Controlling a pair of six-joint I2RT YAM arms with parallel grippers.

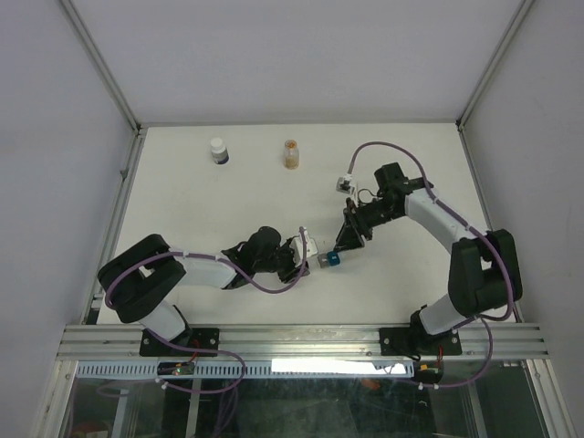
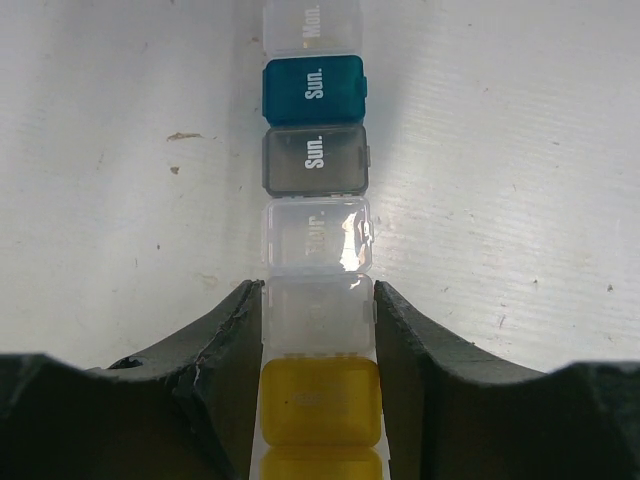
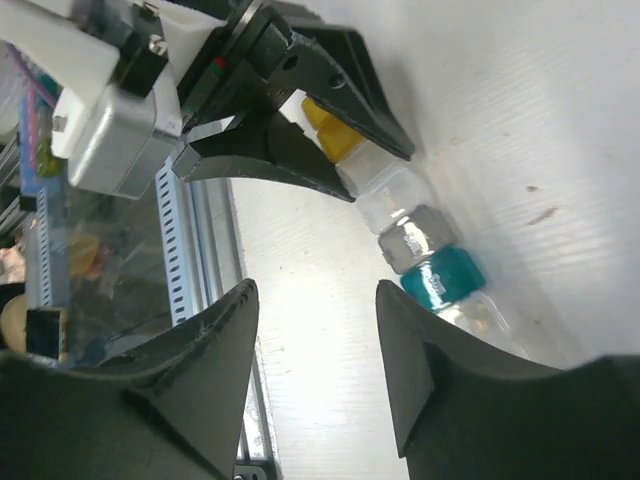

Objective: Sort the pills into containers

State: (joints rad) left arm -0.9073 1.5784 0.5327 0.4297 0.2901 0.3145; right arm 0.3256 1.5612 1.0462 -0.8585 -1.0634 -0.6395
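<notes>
The left gripper [image 2: 318, 295] pinches the pillbox strip [image 2: 315, 160] across a clear cube next to a yellow one, and the strip lies flat on the table [image 1: 182, 201]. The right gripper [image 3: 315, 290] hangs just beside the strip's blue cube, jaws spread with nothing between them. The pills [image 1: 291, 161], an orange mass in a vial [image 1: 291, 146], stand well beyond the strip, as does a white-capped bottle [image 1: 218, 151].

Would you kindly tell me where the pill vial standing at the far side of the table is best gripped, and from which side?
Grip the vial around the middle of its body, probably coming in level from the near side: it stands upright, slim and round, and the white-capped bottle stands well apart from it.
</notes>
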